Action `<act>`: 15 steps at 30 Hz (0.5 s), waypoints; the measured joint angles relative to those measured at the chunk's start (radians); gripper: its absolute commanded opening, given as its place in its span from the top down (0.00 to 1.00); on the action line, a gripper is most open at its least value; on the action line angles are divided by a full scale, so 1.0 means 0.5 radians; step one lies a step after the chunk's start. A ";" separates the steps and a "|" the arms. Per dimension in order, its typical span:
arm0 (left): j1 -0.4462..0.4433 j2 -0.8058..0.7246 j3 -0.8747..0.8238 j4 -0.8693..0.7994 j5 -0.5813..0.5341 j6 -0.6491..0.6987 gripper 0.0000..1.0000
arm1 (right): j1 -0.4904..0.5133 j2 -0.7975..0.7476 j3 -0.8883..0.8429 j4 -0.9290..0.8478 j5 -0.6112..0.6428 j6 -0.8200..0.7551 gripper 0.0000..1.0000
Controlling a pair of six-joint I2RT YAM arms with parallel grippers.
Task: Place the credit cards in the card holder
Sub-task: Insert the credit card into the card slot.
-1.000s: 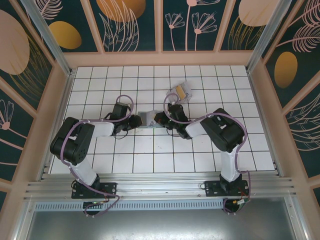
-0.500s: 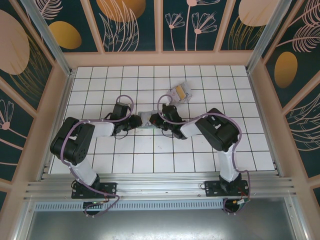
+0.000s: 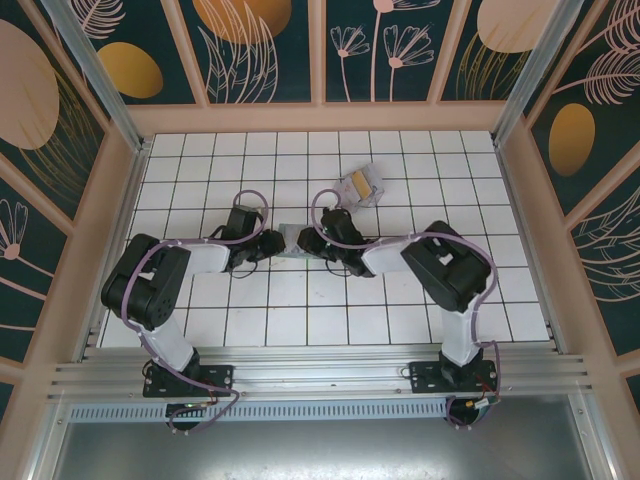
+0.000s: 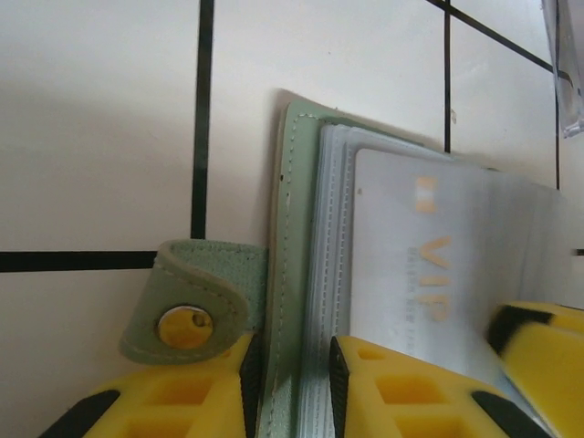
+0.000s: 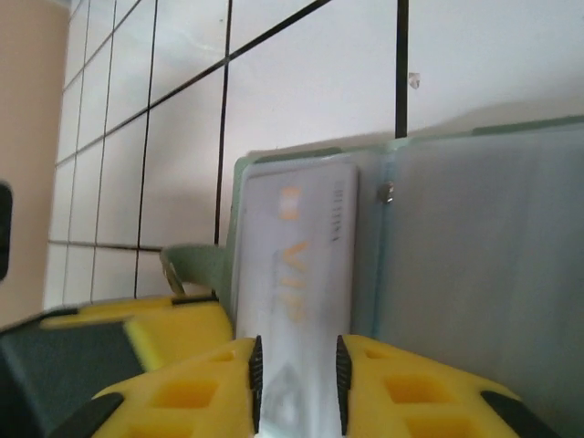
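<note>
- The right gripper (image 5: pixel 297 383) is opening above the near end of a pale grey, glossy plastic card with orange VIP lettering (image 5: pixel 297 237). The card's far end lies on the paler blue-grey inside (image 5: pixel 484 237) of the flat sage-green folding card holder (image 4: pixel 294 182).
- The left gripper (image 4: pixel 290 388) is part open at the card holder's green cover edge, beside the rounded strap with its brass snap (image 4: pixel 187 315), pinning it to the white tiled table (image 3: pixel 450 160).
- Over the last second the right arm has slid leftward toward the left one. The strip of card holder showing between the two grippers from above has narrowed, while the left arm has stayed put.
- This reads as the VIP card having been fed across the open card holder toward a sleeve. Whether its leading edge has actually entered a slot cannot be told, since it looks to lie on top of the sleeves.
- A clear plastic package with a yellow-orange piece in it lies apart, further back on the table.
</note>
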 measured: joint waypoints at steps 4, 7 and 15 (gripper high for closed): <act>-0.061 0.000 0.001 -0.008 0.053 -0.001 0.71 | -0.055 -0.262 -0.053 -0.219 0.050 -0.141 0.61; -0.082 -0.001 0.004 -0.022 0.082 -0.001 0.71 | -0.146 -0.432 -0.086 -0.333 0.066 -0.237 0.60; -0.082 -0.107 0.007 -0.138 0.072 -0.002 0.65 | -0.340 -0.569 -0.353 -0.491 0.067 -0.333 0.59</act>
